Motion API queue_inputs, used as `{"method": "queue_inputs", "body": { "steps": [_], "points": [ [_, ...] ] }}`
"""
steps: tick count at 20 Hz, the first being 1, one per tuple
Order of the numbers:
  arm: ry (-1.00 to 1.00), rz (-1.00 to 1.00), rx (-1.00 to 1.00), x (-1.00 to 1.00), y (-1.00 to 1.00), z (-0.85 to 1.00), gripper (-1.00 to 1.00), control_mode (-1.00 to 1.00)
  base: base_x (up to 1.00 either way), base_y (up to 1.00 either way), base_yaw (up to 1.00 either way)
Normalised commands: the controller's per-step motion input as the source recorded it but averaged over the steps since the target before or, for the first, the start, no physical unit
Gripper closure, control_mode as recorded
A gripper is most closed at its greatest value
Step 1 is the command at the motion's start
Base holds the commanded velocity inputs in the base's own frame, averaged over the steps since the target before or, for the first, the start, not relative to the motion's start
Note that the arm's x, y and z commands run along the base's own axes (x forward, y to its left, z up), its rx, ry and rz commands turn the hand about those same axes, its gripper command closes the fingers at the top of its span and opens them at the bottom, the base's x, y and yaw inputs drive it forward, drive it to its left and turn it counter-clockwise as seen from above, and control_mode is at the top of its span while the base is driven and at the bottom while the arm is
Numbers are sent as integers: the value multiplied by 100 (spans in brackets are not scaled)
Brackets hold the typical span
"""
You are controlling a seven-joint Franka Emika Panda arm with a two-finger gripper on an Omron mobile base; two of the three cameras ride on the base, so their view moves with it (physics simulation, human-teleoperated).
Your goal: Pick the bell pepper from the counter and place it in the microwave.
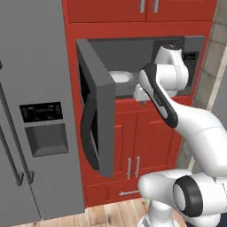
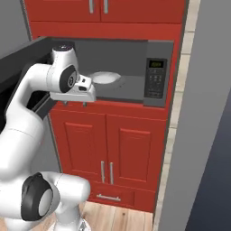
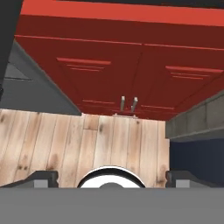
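Hand view looks straight down: the two dark fingertips sit far apart at the bottom edge with nothing between them, so the jaws are spread wide and empty. Under them is the wooden floor, and further on the red cabinet doors with two metal handles side by side. In the left base view the white arm bends up from the lower right, with the hand just in front of the microwave, at the lower lip of its opening. The microwave door hangs wide open to the left, and a white plate sits inside. Can't make out the pepper anywhere, neither on the plate nor at the hand. Right base view has the keypad panel with its green display on the right. The grey fridge stands left of the microwave.
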Motion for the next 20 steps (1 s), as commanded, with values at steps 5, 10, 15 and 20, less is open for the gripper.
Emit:
{"method": "queue_inputs", "body": {
  "steps": [5,10,15,20],
  "points": [
    [0,0,0,0,0,0,-100,100,-30,-16,-35],
    [0,0,0,0,0,0,-100,100,1,0,-88],
    [0,0,0,0,0,0,-100,100,0,10,-93],
    [0,0,0,0,0,0,-100,100,-80,48,-51]
  ]
}}
